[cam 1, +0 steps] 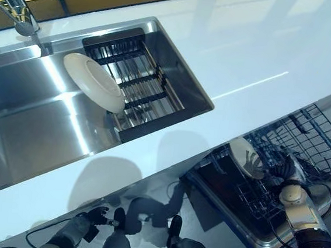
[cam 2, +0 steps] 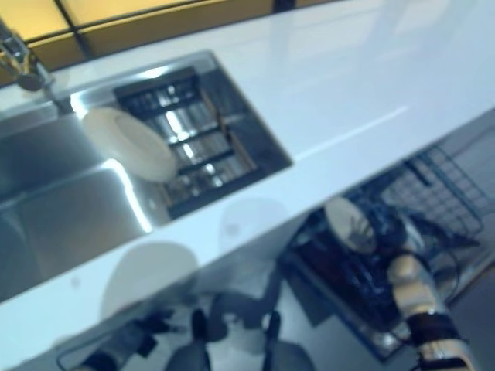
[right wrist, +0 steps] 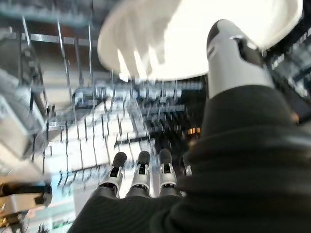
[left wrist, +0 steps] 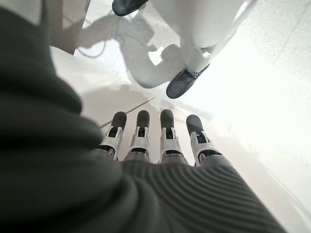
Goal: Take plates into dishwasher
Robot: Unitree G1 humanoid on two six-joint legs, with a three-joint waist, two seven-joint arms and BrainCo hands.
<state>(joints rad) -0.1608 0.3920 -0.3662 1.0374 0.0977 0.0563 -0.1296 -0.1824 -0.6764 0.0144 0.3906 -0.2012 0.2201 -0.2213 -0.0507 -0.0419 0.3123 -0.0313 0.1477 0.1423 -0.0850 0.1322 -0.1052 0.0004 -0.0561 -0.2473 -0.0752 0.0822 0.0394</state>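
Dropping the plate point(cam 1: 245, 157) is no longer my worry: I have let go of it in the dishwasher rack point(cam 1: 304, 149) below the desk point(cam 1: 266, 57). Another plate point(cam 1: 93, 82) waits in the sink point(cam 1: 30, 128). The wrist view shows my right hand point(right wrist: 233, 53) open, with thumb off the racked plate's rim; my left hand point(left wrist: 155, 138) hangs relaxed, fingers straight, empty.

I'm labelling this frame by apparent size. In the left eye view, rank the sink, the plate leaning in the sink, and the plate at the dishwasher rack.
1. Sink, by far the largest.
2. Plate in the sink.
3. Plate at the dishwasher rack, looks smallest, though it is partly hidden, so the two plates' order is unsure.
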